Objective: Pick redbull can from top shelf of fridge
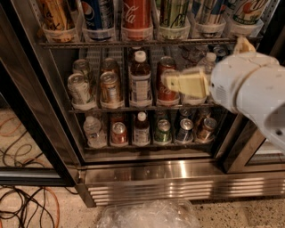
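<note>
The fridge (178, 178) stands open in front of me, with its ribbed steel base below. The top shelf (133, 43) runs along the top of the view with a row of clear cup holders. The redbull can (208, 10), slim with blue and silver panels, stands in a holder right of centre, its top cut off by the view's edge. It sits between a green can (173, 13) and a white-green can (246, 11). My gripper (180, 82), cream coloured on a white arm (249, 89), is in front of the middle rack, below the redbull can.
A Pepsi can (99, 13) and a Coca-Cola can (136, 13) stand further left on the top shelf. The two lower racks (133, 107) hold short cans and bottles. Dark door frames (31, 111) flank the opening. Cables (26, 205) and crumpled plastic (147, 216) lie on the floor.
</note>
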`<state>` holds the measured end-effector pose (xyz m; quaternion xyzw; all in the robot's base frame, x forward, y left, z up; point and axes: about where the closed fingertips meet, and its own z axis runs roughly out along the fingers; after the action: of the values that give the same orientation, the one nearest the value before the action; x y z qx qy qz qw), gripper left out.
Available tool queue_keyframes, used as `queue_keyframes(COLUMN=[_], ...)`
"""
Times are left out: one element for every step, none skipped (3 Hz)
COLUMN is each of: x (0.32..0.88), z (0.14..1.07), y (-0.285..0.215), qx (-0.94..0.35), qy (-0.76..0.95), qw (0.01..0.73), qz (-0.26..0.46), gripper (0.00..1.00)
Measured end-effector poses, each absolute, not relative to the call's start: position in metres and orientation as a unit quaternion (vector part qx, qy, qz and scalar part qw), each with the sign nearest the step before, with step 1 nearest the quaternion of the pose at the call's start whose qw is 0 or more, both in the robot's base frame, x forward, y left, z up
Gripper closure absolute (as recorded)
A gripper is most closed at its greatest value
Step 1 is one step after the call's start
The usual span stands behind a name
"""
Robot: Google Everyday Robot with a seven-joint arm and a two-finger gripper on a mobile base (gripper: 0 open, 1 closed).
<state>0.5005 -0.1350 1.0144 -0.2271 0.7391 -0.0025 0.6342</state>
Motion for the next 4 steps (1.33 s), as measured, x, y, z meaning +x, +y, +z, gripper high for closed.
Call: queue_keyframes(x=[0.506, 0.506, 0.522, 0.547], z=[1.023, 1.024, 1.034, 1.054], y=[-0.110, -0.109, -0.111, -0.127], qx=[-0.235, -0.235, -0.228, -0.216], qy=[0.727, 0.727, 0.715, 0.687], qw=[0.645, 0.645, 0.661, 0.693], qz=[0.015, 0.016, 0.013, 0.006], gripper=[0.00, 0.00, 0.00, 0.00])
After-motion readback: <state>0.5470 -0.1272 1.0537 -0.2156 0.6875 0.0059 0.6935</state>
